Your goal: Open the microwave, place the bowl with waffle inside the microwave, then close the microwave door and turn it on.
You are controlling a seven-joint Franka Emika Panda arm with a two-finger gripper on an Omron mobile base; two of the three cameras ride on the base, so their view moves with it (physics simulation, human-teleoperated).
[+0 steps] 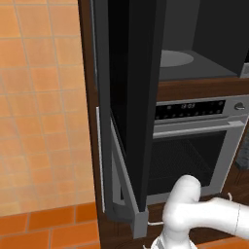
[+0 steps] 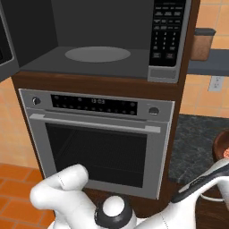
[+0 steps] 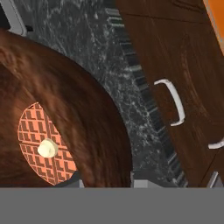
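1. Microwave door (image 1: 127, 107) stands swung wide open; in the left base view it runs as a tall black panel down the centre of the frame, seen nearly edge-on. Opening step judged done.
2. Microwave (image 2: 58, 27) cavity is bare: the round grey turntable (image 2: 97, 54) at upper centre of the right base view carries nothing. Bowl not yet placed.
3. The bowl (image 3: 65, 131) occupies the left and lower-left of the hand view, reddish-brown, resting over a dark speckled counter (image 3: 127, 78). Inside it lies the waffle (image 3: 43, 144) with a pale pat on top. A sliver of the bowl also shows at the right edge of the right base view.
4. Gripper (image 3: 106, 183): its tips sit at the bottom edge of the hand view, either side of the bowl's rim. Looks like a pinch on the rim, but the contact itself is cut off by the frame edge; I cannot tell whether the claw is clamped or merely straddling.
5. Remaining, by my reading: lift bowl, carry to turntable, release, shut door, press start on the keypad (image 2: 166, 31) at upper right.
6. Hard to make out: whether the bowl is lifted or seated on the counter; keypad legends are too small to read; the arm's wrist runs out of both base views low down.
7. Oven (image 2: 96, 143) below the microwave is closed and not part of the job.
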